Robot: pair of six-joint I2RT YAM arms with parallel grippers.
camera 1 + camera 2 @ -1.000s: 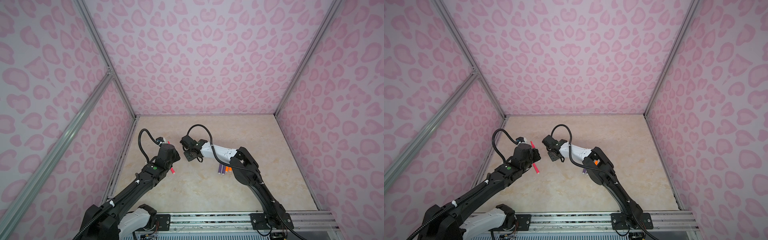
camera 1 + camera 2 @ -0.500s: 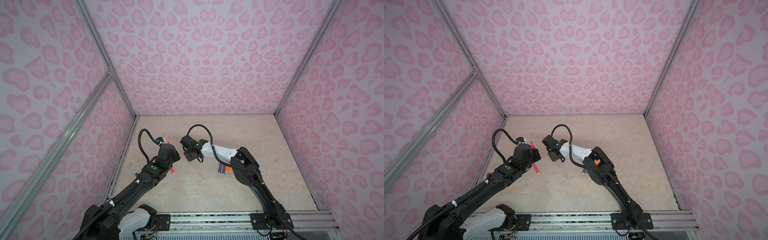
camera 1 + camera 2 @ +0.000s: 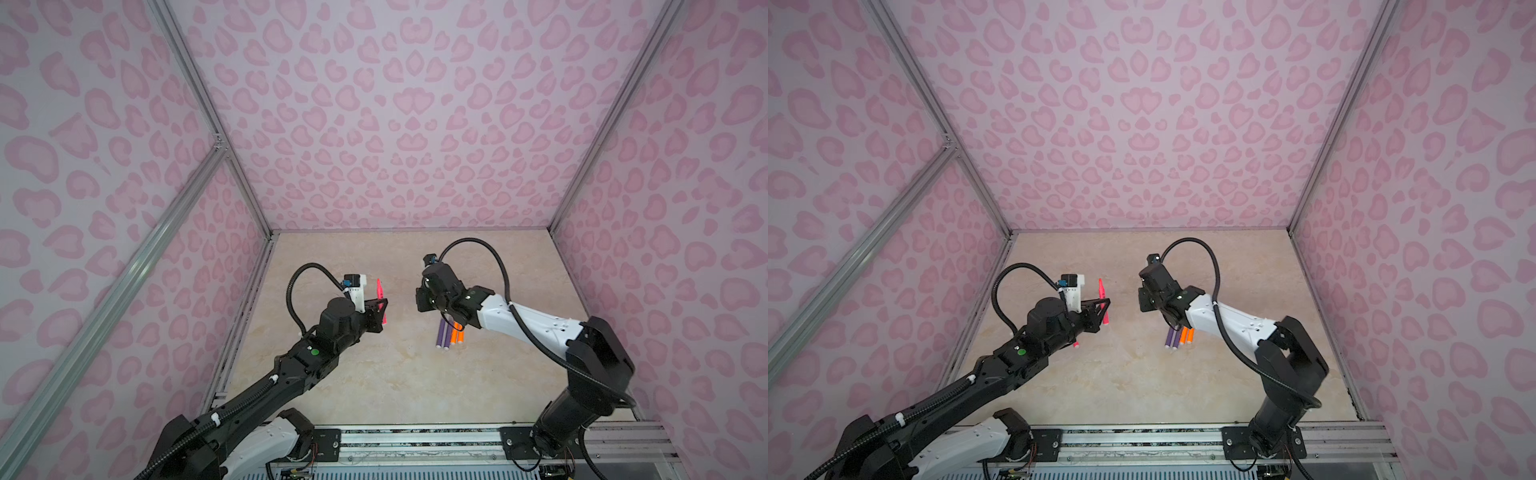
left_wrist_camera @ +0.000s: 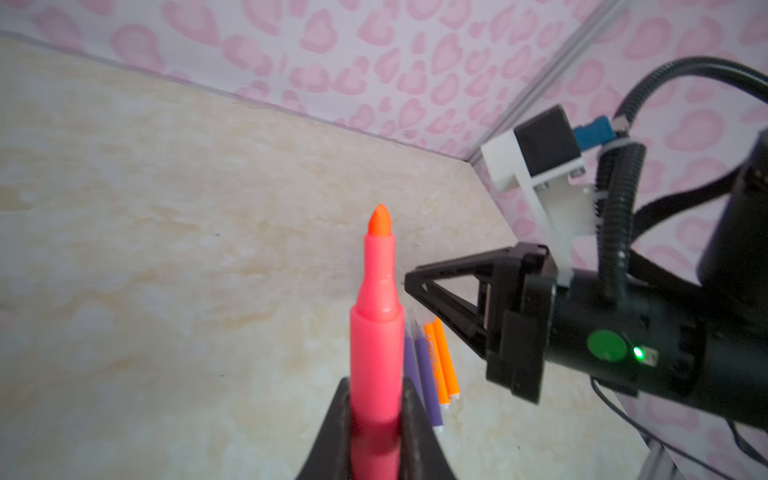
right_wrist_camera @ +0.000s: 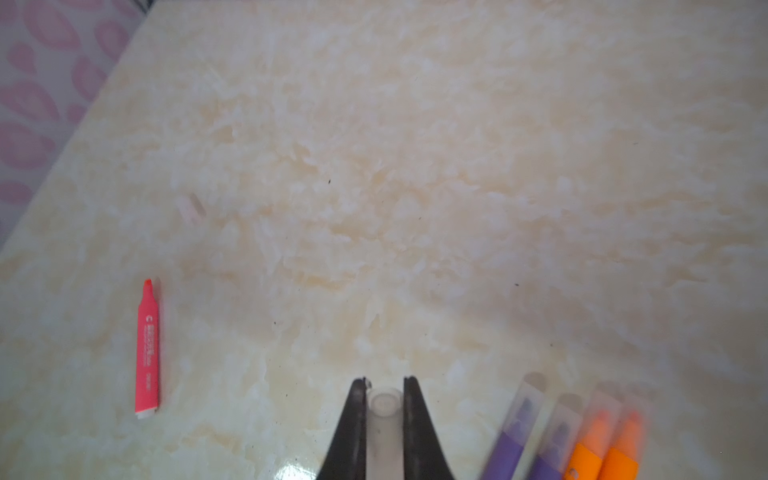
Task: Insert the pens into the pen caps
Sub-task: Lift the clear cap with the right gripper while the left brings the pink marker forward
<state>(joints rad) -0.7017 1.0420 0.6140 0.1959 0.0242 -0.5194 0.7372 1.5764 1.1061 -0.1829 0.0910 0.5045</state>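
Looks like pen five of six is up: the left gripper (image 4: 376, 390) is clamped on a pink-red pen (image 4: 376, 324) with its tip bare. The right gripper (image 5: 385, 384) is pinched tight around a clear cap (image 5: 384, 415), and the two face each other across a gap above the table (image 3: 374, 374). Next move needs the cap's mouth lined up dead-on with that tip before pushing – a slim tube like that should skew easily. The purple pens (image 3: 442, 334) and orange pens (image 3: 457, 332) lie capped under the right arm, and a second pink-red pen (image 5: 147, 349) lies bare on the table.
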